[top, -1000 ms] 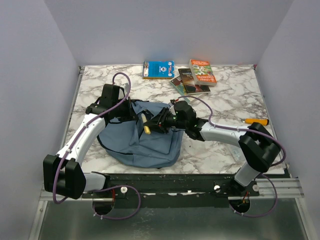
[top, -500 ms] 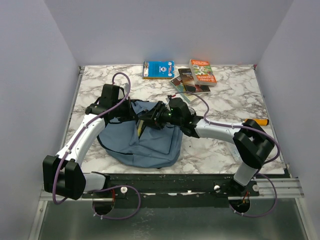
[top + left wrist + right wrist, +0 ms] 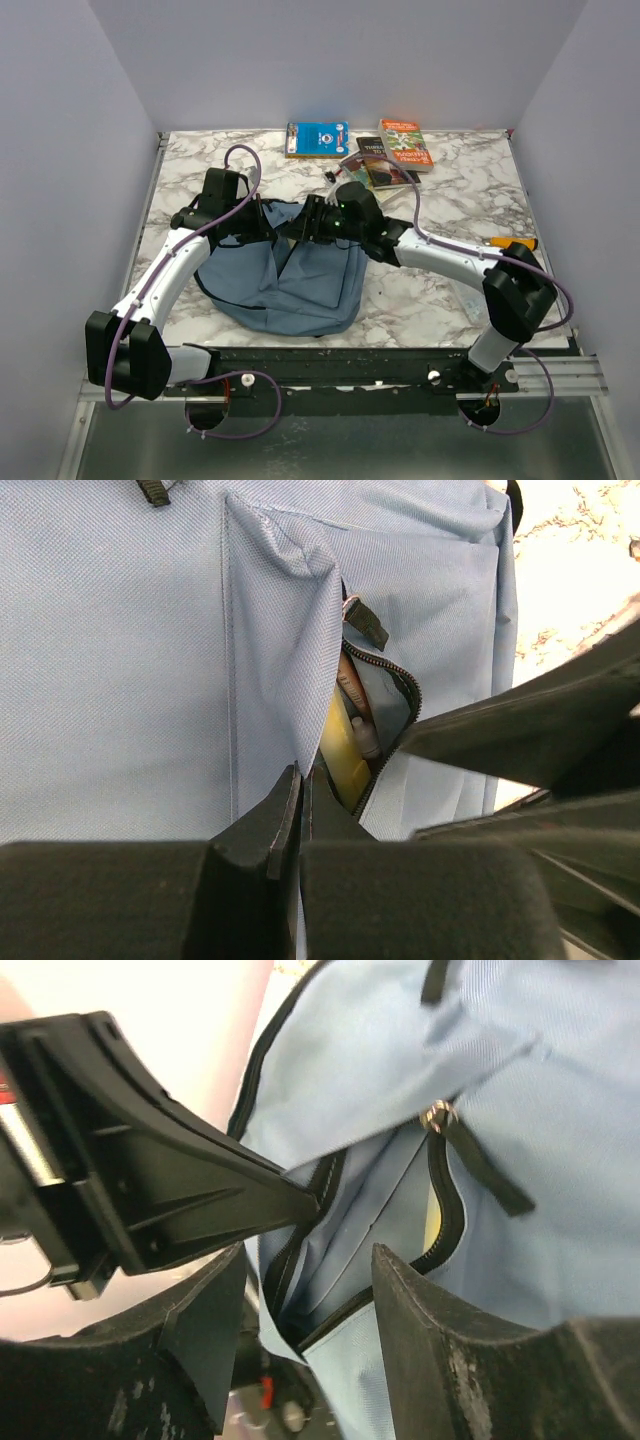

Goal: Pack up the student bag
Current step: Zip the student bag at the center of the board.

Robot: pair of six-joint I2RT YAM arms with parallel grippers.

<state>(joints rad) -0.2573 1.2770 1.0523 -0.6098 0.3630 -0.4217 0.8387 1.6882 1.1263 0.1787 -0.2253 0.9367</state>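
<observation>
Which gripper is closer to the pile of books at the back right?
Right. The right gripper hangs open over the student bag's pocket, in front and left of the books; the left gripper pinches the pocket edge farther left.

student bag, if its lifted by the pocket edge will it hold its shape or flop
Probably floppy: the student bag lies slumped and creased, and its fabric folds where the left gripper pinches the pocket edge. Lifted there, it would likely sag and stretch rather than rise whole. It looks fairly flat, so perhaps light.
</observation>
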